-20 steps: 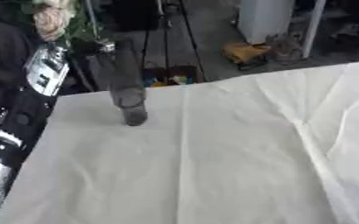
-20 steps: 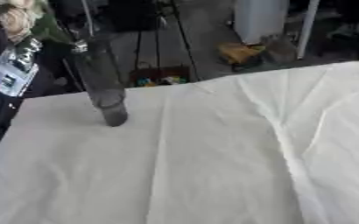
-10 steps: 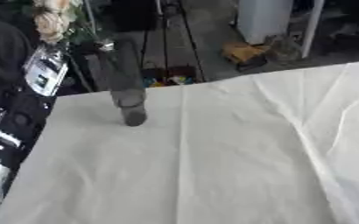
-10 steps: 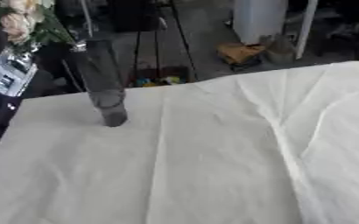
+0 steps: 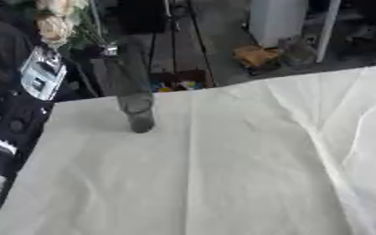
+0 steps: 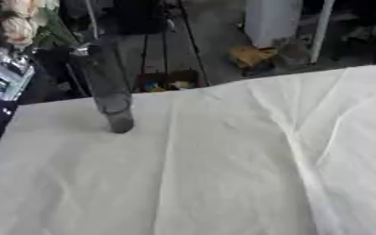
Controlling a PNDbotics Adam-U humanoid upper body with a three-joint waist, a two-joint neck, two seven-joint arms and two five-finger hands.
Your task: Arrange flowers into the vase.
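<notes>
A tall, narrow, dark glass vase point(image 5: 135, 98) stands upright on the white tablecloth point(image 5: 223, 174), close to the table's far left edge. Pale cream flowers point(image 5: 52, 24) with green leaves point(image 6: 56, 32) hang in the upper left corner, up and to the left of the vase mouth and outside it. My left arm rises along the left edge of the view. Its black and silver hand point(image 5: 40, 73) sits just below the blooms, and its grip is hidden. The stems are hard to make out against the dark background. My right hand does not show.
The cloth has a raised fold point(image 5: 319, 137) running down its right side. Beyond the table's far edge lies the floor with a cardboard box point(image 5: 255, 55), a white cabinet point(image 5: 275, 18) and dark stand legs point(image 5: 175, 27).
The flowers and my left arm have shifted very slightly. The vase has not moved.
</notes>
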